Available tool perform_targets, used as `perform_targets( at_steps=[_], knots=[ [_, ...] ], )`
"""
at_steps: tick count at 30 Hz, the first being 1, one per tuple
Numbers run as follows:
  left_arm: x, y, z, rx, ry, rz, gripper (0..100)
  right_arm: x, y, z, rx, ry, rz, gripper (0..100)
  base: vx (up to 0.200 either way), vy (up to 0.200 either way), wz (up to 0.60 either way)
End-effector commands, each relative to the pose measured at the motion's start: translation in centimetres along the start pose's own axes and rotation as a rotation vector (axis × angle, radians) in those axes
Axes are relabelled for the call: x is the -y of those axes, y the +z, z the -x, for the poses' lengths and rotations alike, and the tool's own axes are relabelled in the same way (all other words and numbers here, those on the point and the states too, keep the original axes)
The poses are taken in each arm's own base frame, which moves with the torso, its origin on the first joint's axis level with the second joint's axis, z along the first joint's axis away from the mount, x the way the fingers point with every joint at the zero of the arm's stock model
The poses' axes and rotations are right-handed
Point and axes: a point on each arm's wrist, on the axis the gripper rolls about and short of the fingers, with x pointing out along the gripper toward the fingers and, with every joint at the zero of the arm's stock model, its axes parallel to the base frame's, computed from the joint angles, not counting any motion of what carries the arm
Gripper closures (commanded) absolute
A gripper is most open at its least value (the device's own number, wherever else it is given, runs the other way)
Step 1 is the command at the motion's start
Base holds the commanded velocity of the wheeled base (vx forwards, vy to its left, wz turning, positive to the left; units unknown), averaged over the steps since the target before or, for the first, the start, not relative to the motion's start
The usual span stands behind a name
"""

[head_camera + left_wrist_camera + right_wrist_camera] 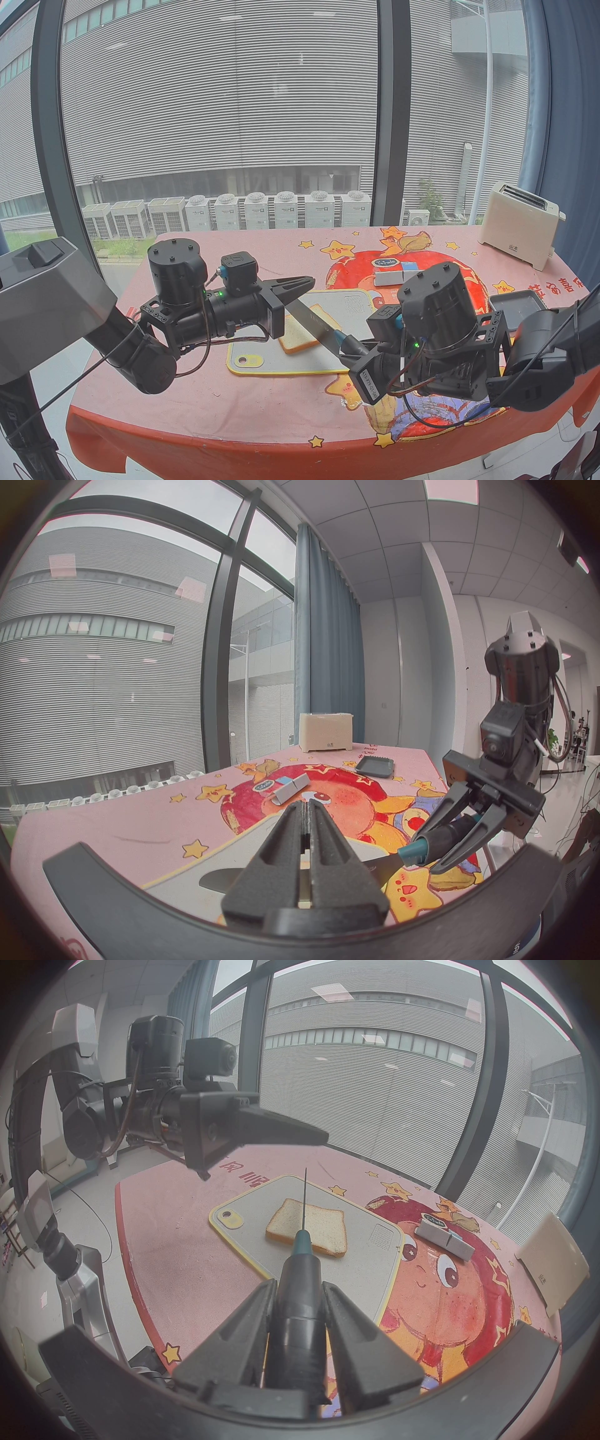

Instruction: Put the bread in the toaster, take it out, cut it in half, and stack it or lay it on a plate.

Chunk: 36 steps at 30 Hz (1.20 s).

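Head camera looks forward and down over the table [206, 400]. Left wrist camera skims low, facing the toaster [325, 731]. Right wrist camera looks down across the table toward the window. All three share the cutting board [275, 362].

Toaster [522, 225]: small dark mark on its front, too small to read.
Tablecloth [553, 286]: red characters in front of the toaster, not legible.

Closed left tool [306, 806] over cutting board [175, 894]
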Motion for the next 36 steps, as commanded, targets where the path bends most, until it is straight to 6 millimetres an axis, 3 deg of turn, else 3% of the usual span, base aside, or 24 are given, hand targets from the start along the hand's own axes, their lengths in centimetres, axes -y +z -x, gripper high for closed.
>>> perform_targets(
  at_steps=[1, 36],
  knots=[
    [0.0, -1.4, -0.5, -0.034, -0.005, 0.018, 100, -0.1, -0.1, -0.2, -0.005, 0.001, 0.003, 100, 0.0, 0.0, 0.0],
    [0.0, -2.7, -0.8, -0.067, 0.008, 0.025, 100, 0.1, 0.0, -0.8, -0.016, -0.019, 0.008, 100, 0.0, 0.0, 0.0]
  ],
)
